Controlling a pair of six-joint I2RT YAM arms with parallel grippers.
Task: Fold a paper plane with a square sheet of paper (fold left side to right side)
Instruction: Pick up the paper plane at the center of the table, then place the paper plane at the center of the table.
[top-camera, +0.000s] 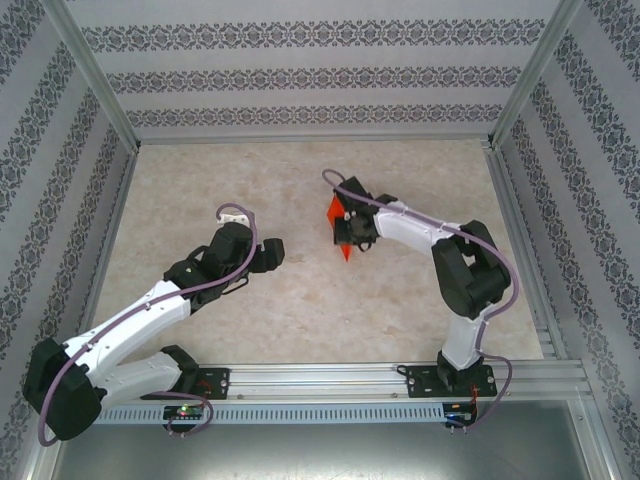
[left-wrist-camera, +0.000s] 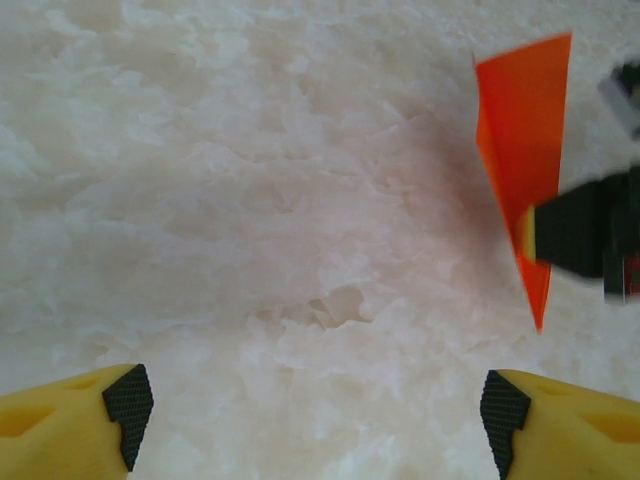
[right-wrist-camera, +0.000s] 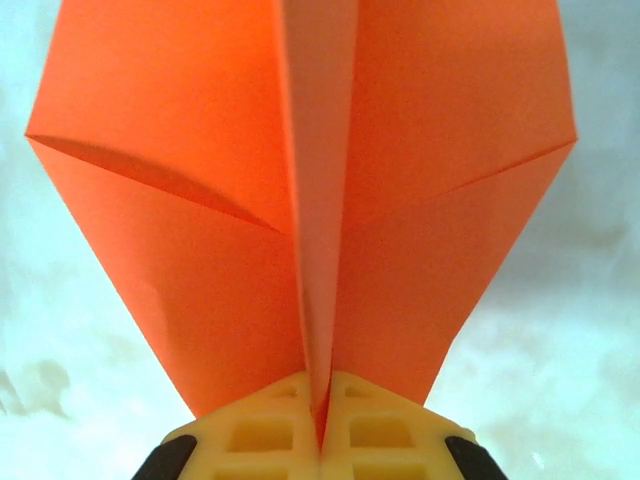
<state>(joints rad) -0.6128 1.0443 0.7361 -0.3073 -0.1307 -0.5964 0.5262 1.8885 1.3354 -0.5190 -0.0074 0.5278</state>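
Note:
The orange paper plane (top-camera: 339, 222) stands on edge near the table's middle, its point toward the arms. My right gripper (top-camera: 352, 232) is shut on its centre crease. In the right wrist view the two wings (right-wrist-camera: 200, 200) spread left and right above my yellow fingers (right-wrist-camera: 260, 430), which pinch the fold between them. In the left wrist view the paper plane (left-wrist-camera: 525, 140) shows at the upper right with the right gripper's dark fingers across it. My left gripper (top-camera: 268, 252) is open to the left of the plane, apart from it, its yellow fingertips (left-wrist-camera: 520, 420) wide over bare table.
The pale marbled table (top-camera: 300, 300) is walled by patterned panels at the back and sides. An aluminium rail (top-camera: 330, 385) with both arm bases runs along the near edge. Free surface lies between the two arms.

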